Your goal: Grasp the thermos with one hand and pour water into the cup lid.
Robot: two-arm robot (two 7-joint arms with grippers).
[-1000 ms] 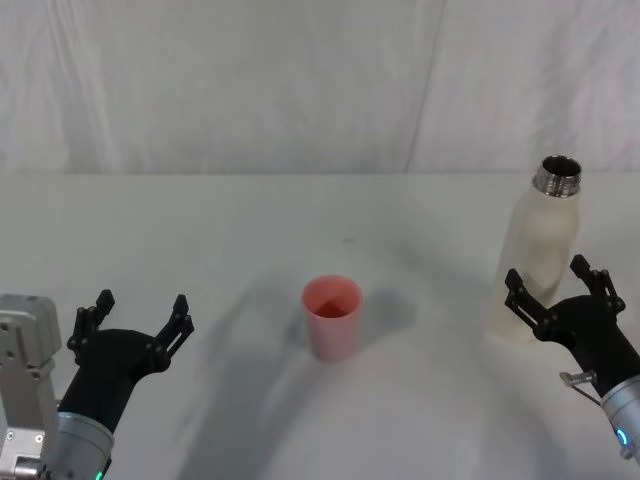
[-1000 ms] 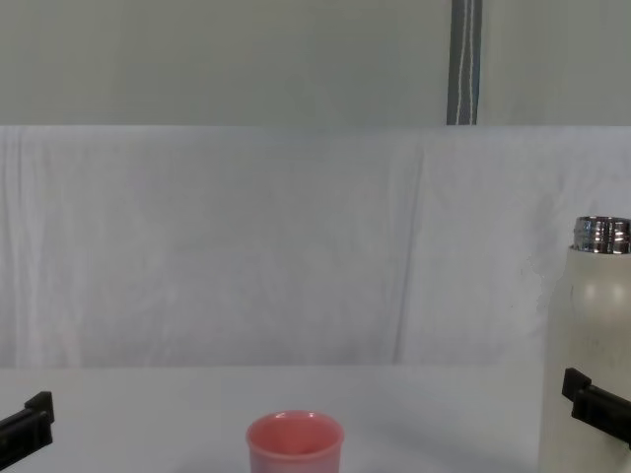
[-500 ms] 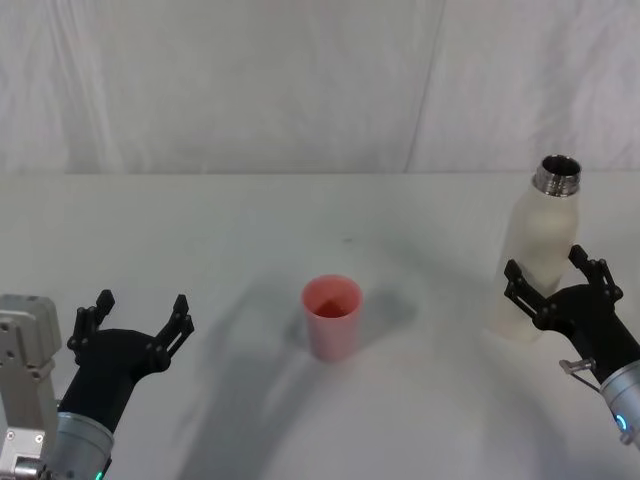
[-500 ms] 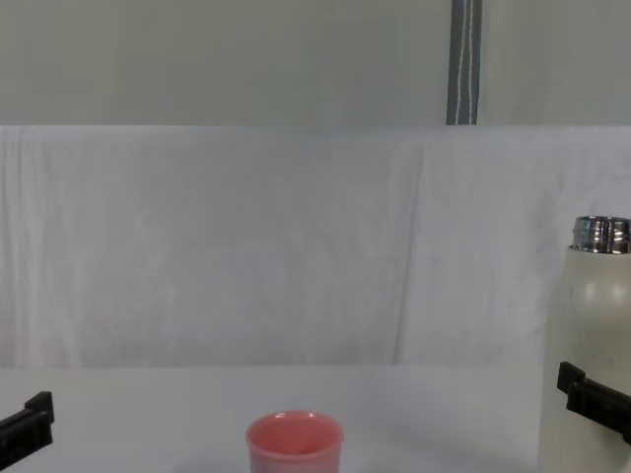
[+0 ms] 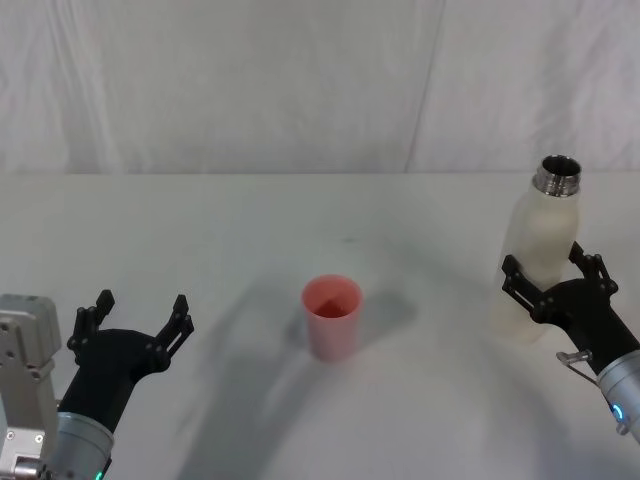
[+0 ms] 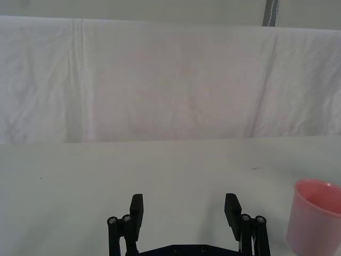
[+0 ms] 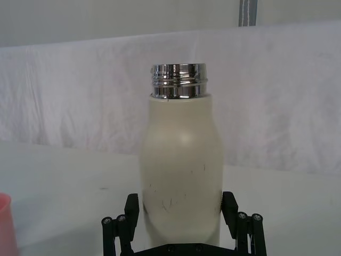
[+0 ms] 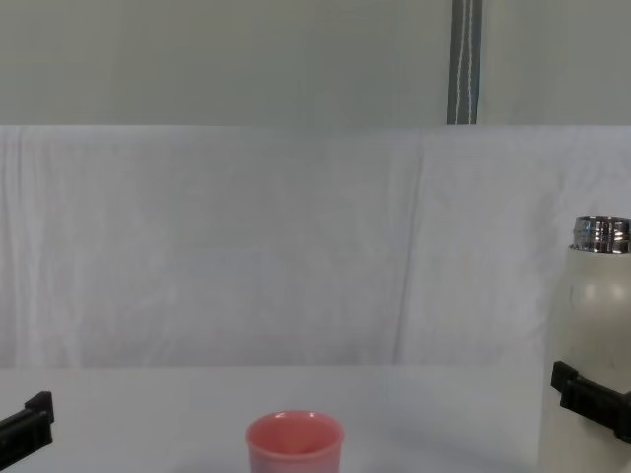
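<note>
open white table point(image 5: 200, 240) between cup lid point(image 5: 332, 316) and thermos point(image 5: 540, 262); passable. right gripper point(image 5: 551, 281) fingers spread around thermos body. left gripper point(image 5: 135, 320) spread, well apart from cup lid, bare table ahead.

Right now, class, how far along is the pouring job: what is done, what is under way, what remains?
Done: the thermos stands upright with its steel neck uncapped. Under way: the right gripper has its open fingers on either side of the thermos body, not closed. Left: gripping, lifting and tilting over the cup lid, which stands mid-table. The left gripper waits open, apart.
</note>
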